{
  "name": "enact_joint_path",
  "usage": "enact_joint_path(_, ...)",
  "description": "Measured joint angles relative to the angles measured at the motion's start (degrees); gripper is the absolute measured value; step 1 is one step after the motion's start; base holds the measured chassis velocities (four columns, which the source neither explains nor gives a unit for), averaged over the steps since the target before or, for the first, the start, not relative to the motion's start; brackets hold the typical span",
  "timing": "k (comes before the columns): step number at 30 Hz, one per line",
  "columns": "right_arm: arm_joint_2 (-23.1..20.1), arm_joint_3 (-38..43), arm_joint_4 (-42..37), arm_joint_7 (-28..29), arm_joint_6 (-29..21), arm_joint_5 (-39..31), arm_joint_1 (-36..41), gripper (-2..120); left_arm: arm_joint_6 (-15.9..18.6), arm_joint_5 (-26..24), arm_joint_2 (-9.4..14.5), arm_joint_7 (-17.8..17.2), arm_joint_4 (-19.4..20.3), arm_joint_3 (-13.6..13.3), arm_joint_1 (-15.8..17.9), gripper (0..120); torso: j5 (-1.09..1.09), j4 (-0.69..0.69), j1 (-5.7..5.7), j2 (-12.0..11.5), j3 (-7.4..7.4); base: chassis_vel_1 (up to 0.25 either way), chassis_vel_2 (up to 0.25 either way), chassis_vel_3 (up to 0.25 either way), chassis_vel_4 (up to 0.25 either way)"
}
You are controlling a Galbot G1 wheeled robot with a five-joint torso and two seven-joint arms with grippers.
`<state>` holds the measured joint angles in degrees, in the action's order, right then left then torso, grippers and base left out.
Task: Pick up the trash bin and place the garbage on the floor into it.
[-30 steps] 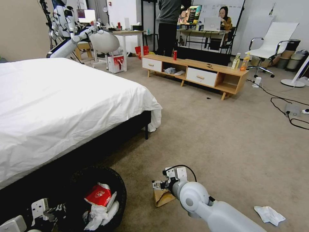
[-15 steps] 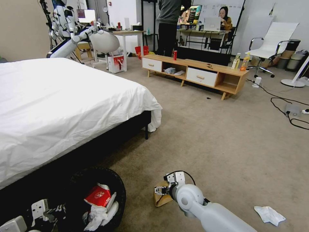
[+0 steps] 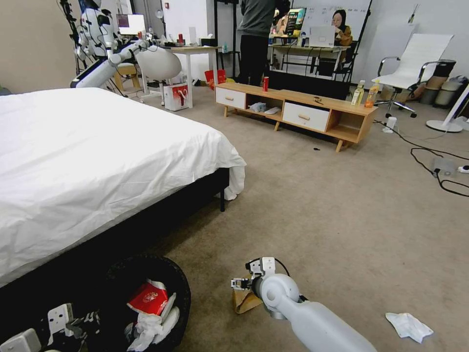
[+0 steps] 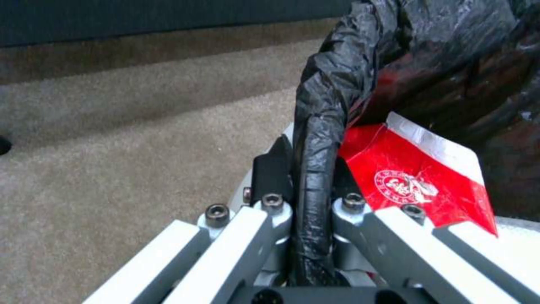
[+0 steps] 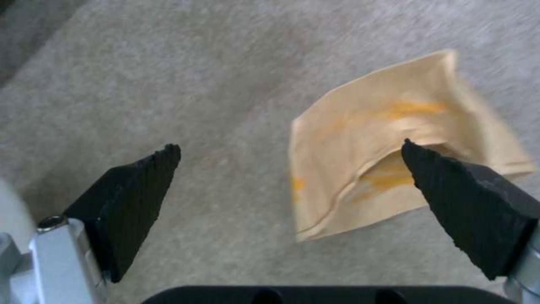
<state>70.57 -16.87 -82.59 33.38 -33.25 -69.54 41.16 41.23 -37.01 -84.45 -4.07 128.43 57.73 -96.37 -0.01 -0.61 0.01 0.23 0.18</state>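
Left gripper (image 4: 306, 202) clamps trash bin (image 3: 173, 278) rim; right gripper (image 5: 292, 169), jaws wide over paper bag (image 5: 394, 139), must centre, descend, close.

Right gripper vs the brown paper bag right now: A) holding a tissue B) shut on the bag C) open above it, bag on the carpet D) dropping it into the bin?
C. In the right wrist view the right gripper has its jaws spread wide, with the brown paper bag lying flat on the carpet below, ungrasped.
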Motion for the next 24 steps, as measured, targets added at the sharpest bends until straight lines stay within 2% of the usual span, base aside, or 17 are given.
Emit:
enact_joint_path(20, 0.00, 2.78, 1.51, 0.92, 0.44, -0.88, 3.15, 100, 0.00, 0.06, 0.21, 0.00, -0.05, -0.22, -0.05, 3, 0.00, -0.02, 0.00, 0.00, 0.00, 0.000, 0.000, 0.000, 0.000)
enact_joint_path(24, 1.18, 4.33, 3.68, 0.24, 1.16, -0.98, 2.77, 100, 0.00, 0.19, 0.07, 0.01, -0.01, -0.36, -0.22, 3, 0.01, -0.01, 0.00, 0.00, 0.00, 0.000, 0.000, 0.000, 0.000)
